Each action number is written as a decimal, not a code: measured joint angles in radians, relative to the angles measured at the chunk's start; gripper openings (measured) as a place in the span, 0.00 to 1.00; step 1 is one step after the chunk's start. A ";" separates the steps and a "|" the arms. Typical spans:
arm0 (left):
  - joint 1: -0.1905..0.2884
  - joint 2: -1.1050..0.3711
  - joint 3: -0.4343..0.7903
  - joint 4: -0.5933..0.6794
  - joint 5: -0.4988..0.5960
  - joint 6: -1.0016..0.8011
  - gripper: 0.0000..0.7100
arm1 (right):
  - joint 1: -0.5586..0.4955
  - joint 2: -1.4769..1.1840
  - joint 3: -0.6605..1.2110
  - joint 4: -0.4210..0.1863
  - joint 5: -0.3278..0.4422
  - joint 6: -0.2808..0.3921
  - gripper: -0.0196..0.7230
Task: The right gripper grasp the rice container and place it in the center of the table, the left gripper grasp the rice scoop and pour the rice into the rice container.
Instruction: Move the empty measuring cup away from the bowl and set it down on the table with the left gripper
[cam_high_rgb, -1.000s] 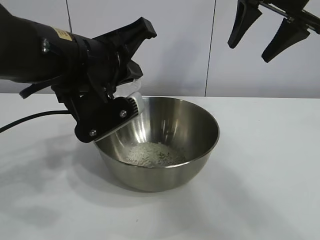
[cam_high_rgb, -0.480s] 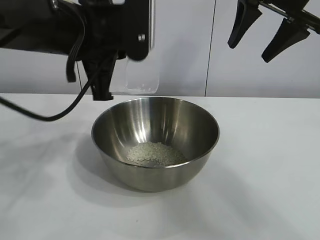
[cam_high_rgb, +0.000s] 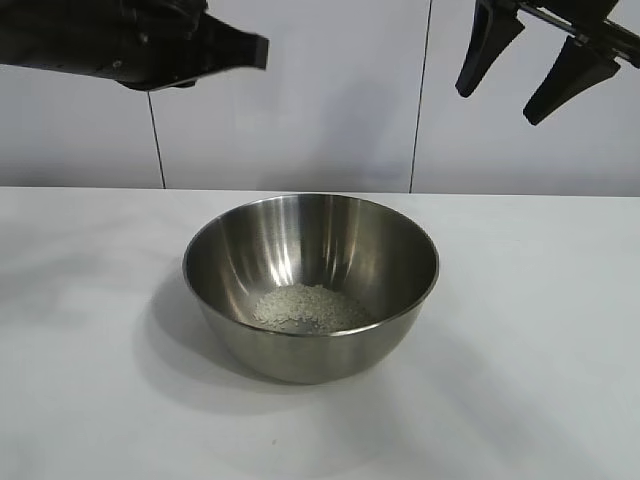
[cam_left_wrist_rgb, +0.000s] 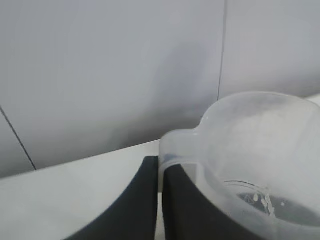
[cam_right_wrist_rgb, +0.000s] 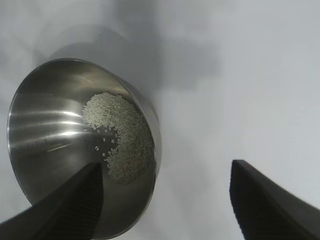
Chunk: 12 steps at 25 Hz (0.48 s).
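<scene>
The rice container (cam_high_rgb: 311, 285) stands upright on the white desk (cam_high_rgb: 540, 330), with the rice (cam_high_rgb: 311, 308) heaped in its bottom, so the pour looks done. The left pincer (cam_high_rgb: 250, 50) is high above and to the left of the container, its tapered fingers (cam_left_wrist_rgb: 145, 200) pinched tight on the handle of the rice scoop (cam_left_wrist_rgb: 250, 165), which sits mouth-up with only a few grains stuck inside. The main risk from here is the scoop: it is held by a thin handle of clear plastic, so a quick swing or a hard landing on the desk could twist it loose, and stray grains could scatter outside the container. The right pincer (cam_high_rgb: 530, 65) hangs spread wide and empty, above and to the right of the container; if it drops without being centred, one finger could knock the steel rim and slide the container. In the exterior view the scoop is hidden behind the left arm, and its handle is inside the grip.
</scene>
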 joint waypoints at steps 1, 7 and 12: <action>0.015 0.000 0.010 0.021 -0.005 -0.100 0.01 | 0.000 0.000 0.000 0.000 0.000 -0.003 0.69; 0.125 0.000 0.095 0.284 -0.028 -0.580 0.01 | 0.000 0.000 0.000 0.000 0.000 -0.017 0.69; 0.280 0.000 0.218 0.674 -0.167 -0.853 0.01 | 0.000 0.000 0.000 0.000 0.000 -0.018 0.69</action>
